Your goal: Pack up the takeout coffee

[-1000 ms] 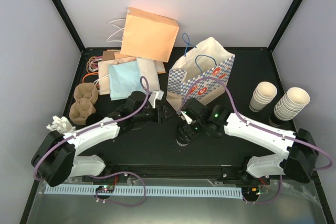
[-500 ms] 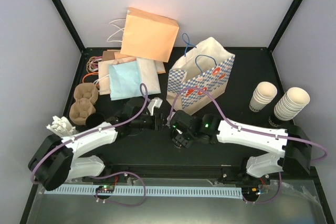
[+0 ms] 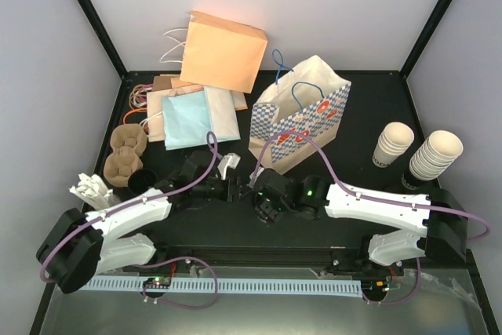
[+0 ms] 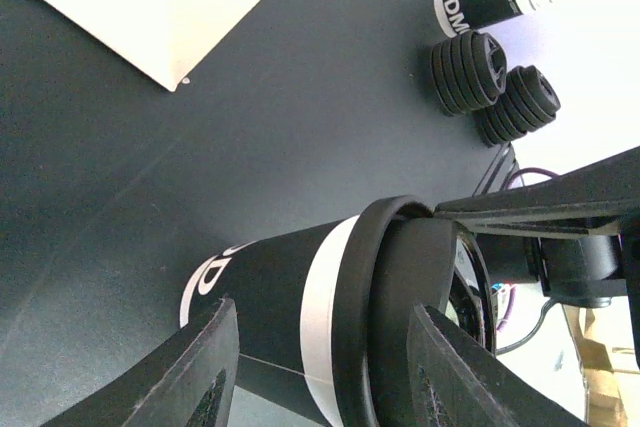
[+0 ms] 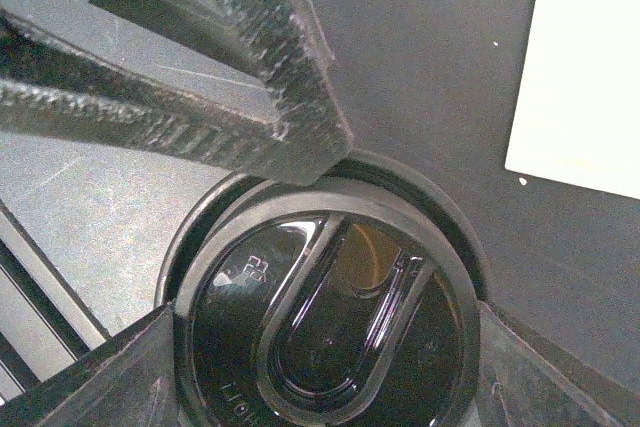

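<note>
The takeout coffee is a small black-printed paper coffee cup (image 4: 265, 297) with a white band under a glossy black plastic lid (image 5: 325, 342). It stands upright near the front middle of the black table (image 3: 369, 115), in front of the blue-checked paper bag (image 3: 302, 119). Whether its base rests on the table or hangs just above it cannot be told.

The right tool (image 5: 322, 382) comes down from above. Its two fingers sit against opposite sides of the lid's rim, so it looks clamped on the cup. The left tool (image 4: 322, 309) reaches in from the side with its fingers spread wide, one low by the base and one up by the lid, gripping nothing.

The cup is probably light and thin-walled, and it would dent under a hard squeeze. If filled, it would be top-heavy and could spill when tilted. The snap-on lid is smooth and could pop off if it alone carries the load. The safest hold is likely just under the rolled rim, where the lid stiffens the wall, with the cup kept upright on its way to the bag's open top.
</note>
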Controlling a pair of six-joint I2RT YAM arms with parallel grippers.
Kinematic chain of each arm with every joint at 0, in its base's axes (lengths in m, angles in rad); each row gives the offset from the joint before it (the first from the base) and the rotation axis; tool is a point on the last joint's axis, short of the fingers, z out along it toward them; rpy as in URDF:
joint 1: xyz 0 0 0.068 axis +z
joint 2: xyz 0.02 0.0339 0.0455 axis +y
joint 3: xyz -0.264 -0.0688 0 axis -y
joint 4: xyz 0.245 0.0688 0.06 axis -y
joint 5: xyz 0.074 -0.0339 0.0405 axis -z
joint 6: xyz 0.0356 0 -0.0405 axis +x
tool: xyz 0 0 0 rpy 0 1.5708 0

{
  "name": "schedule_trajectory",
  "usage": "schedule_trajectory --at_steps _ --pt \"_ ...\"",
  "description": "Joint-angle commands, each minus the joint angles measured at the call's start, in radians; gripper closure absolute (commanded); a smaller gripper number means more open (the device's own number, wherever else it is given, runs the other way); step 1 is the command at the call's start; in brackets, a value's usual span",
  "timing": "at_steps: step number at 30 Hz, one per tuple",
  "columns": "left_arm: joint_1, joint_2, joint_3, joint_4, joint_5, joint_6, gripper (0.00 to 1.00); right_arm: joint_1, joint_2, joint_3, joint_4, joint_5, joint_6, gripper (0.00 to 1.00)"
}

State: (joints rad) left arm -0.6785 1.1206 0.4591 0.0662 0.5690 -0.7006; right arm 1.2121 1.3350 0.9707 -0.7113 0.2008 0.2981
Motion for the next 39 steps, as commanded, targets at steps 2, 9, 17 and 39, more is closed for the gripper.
schedule_trajectory --at_steps 2,9,17,39 --pt "-0.011 0.008 -0.002 0.013 0.034 -0.013 0.51 -0.005 0.027 -0.040 -0.058 -0.061 0.035 0.32" --pt "-0.013 0.032 -0.008 0.004 0.029 -0.001 0.52 -0.008 0.044 -0.026 -0.075 -0.077 0.028 0.32" --pt "-0.016 0.109 -0.038 0.078 0.026 -0.013 0.63 -0.010 0.048 -0.025 -0.076 -0.096 0.018 0.32" --pt "-0.017 0.222 -0.020 -0.015 0.001 0.003 0.76 -0.028 0.073 -0.044 -0.083 -0.203 0.066 0.33"
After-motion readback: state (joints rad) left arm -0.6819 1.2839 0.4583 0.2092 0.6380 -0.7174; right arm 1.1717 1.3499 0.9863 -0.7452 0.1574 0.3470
